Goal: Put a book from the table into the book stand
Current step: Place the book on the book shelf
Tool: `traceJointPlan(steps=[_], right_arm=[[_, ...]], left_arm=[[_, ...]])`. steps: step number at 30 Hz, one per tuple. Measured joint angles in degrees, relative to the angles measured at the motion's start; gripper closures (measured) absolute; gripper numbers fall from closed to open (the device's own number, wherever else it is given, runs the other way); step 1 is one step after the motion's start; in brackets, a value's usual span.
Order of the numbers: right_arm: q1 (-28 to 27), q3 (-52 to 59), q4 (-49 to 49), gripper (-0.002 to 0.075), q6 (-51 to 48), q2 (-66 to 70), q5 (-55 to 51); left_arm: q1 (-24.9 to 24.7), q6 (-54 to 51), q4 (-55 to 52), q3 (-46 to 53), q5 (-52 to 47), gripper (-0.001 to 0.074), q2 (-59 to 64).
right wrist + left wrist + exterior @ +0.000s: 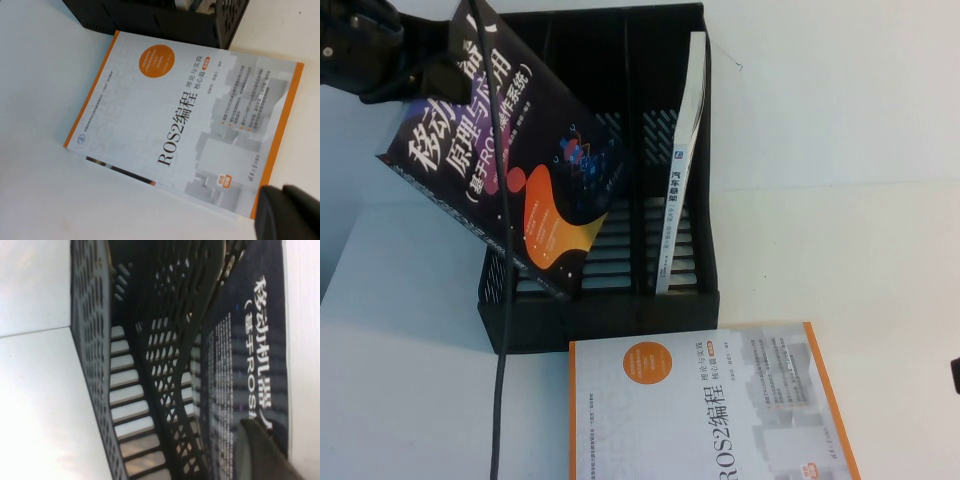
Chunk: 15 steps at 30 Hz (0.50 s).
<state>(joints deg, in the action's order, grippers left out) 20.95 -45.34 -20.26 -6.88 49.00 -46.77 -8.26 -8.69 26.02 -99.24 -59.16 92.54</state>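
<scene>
Three books are sharing this scene: the dark navy book point(510, 165) is hanging tilted above the left compartment of the black book stand point(610, 320), a thin white-spined book point(682, 170) is standing in the right compartment, and a white book with an orange border point(710, 410) is lying flat on the white worktop point(840, 200) just in front of the stand. The left claw point(430, 70) is gripping the navy book by its upper edge at the top left of the high view, its lower corner dipping toward the stand's slotted base. Judged from this pose, the step is going well only if the arm is bringing the book closer to upright and lining its lower edge up between the perforated dividers before lowering, since the tilted cover is risking a snag on the stand's left wall. The right claw point(287, 212) is hovering low over the worktop near the orange-bordered book; only a dark part of it is showing, but it is closed. The left claw's fingertips are inside the frame against the book, but the contact point on the book is hard to make out.
</scene>
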Motion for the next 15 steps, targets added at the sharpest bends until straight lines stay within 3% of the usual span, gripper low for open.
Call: traceJointPlan(steps=[15], right_arm=[[0.0,0.0,0.0,0.0728,0.0,0.0,0.5]], left_arm=[[0.0,3.4,-1.6,-2.6,1.0,0.0622,0.0]])
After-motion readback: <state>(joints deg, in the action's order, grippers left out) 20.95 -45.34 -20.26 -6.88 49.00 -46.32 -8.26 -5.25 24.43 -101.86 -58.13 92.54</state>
